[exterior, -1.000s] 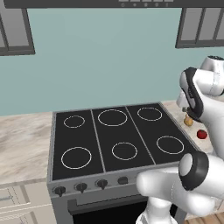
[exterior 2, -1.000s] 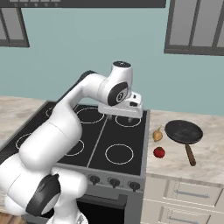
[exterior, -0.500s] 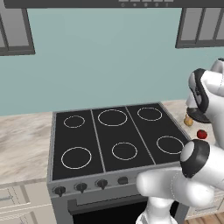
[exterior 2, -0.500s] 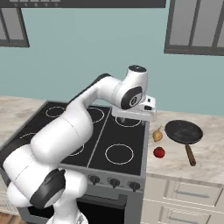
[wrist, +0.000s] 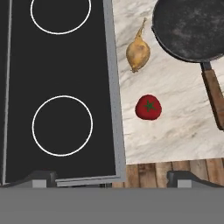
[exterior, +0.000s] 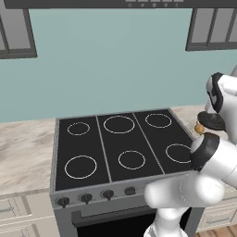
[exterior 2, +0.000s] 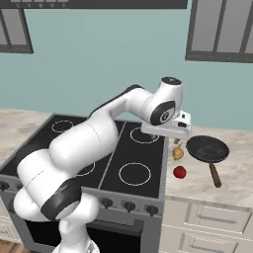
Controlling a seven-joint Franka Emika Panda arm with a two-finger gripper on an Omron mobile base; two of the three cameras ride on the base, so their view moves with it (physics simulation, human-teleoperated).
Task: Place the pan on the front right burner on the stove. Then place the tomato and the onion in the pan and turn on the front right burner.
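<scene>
Left base view: stove (exterior: 111, 139) with six white rings, four knobs along its front; marble counter (exterior: 23, 148) either side, teal wall behind.
Right base view: one pan (exterior 2: 207, 149), one onion (exterior 2: 178, 153), one tomato (exterior 2: 180, 172) — all on the counter right of the stove; gripper (exterior 2: 177, 141) above the stove's right edge, jaw state cannot be told.
Hand view: front right burner (wrist: 62, 125) bare; tomato just beside the stove edge — open counter around it.

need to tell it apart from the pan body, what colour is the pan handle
Brown, against the dark grey pan; the handle shows best in the hand view.
</scene>
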